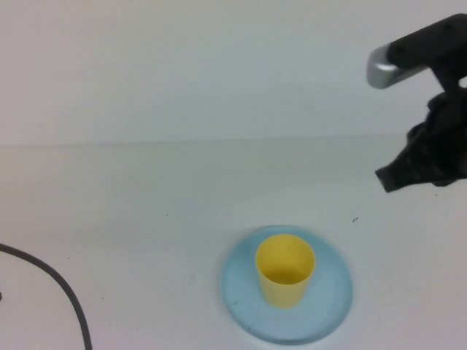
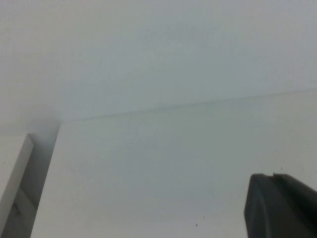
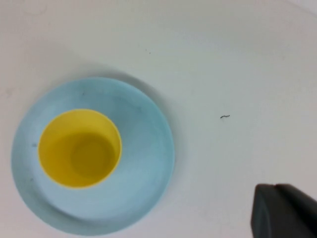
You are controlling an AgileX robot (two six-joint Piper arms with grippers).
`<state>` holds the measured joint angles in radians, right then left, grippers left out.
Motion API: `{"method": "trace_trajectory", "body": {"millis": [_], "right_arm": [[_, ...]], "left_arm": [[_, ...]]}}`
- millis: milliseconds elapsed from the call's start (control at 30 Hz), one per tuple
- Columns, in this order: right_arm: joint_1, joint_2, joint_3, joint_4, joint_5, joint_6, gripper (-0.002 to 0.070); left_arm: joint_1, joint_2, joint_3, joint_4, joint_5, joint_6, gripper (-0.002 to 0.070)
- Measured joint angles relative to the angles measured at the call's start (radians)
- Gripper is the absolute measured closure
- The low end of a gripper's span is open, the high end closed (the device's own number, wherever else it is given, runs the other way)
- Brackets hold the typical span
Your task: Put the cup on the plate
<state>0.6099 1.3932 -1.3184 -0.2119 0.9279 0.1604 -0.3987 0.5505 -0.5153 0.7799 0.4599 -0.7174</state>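
Cup: the cup [image 1: 285,270] stands upright, mouth up, inside the plate [image 1: 332,306], a little off the plate's middle. You can see this in the right wrist view too, cup [image 3: 79,148] within the plate's rim [image 3: 153,144].

Task state: judging from how things lie, the placing is done; what remains for you is to clear the arm away.

Right gripper: the right gripper [image 1: 416,171] hangs raised, well apart from the cup and holding nothing. One dark fingertip [image 3: 282,210] shows in its own wrist view; the jaws are pressed together.

Key relation: from the right jaws, the cup lies below, toward the robot and toward the robot's left, its long axis vertical. A withdrawal up and away would not cross it.

Left gripper: the left gripper [image 2: 280,206] shows only as one dark tip over bare table [image 2: 163,163]; its jaws are shut. It is out of the high view.

Nearer arm: the right.

Risk: if you go back down, a sideways brush could tip the light cup.
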Motion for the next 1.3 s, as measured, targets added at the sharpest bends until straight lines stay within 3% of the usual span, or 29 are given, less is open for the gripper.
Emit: {"method": "trace_trajectory", "body": {"millis": [400,767,933,1167,1300], "right_arm": [[0.009,-0.469,0.533,-0.011,-0.204,0.015,0.0673],[0.009,-0.827,0.893,-0.025,-0.233,0.053,0.0674],[0.009,-0.952,0.915,-0.031,-0.274,0.070,0.0674],[0.009,-0.985,0.916,-0.031,-0.276,0.072,0.0674],[0.009,-0.985,0.916,-0.031,-0.276,0.072,0.0674]], "left_arm": [[0.000,0.000,0.000,0.002,0.002,0.000,0.0673],[0.011,0.016,0.000,0.002,0.002,0.000,0.0673],[0.114,-0.019,0.000,0.002,-0.002,0.000,0.0673],[0.359,-0.151,0.000,-0.006,0.013,-0.019,0.0673],[0.408,-0.251,0.030,-0.042,0.024,-0.038,0.0673]]}}
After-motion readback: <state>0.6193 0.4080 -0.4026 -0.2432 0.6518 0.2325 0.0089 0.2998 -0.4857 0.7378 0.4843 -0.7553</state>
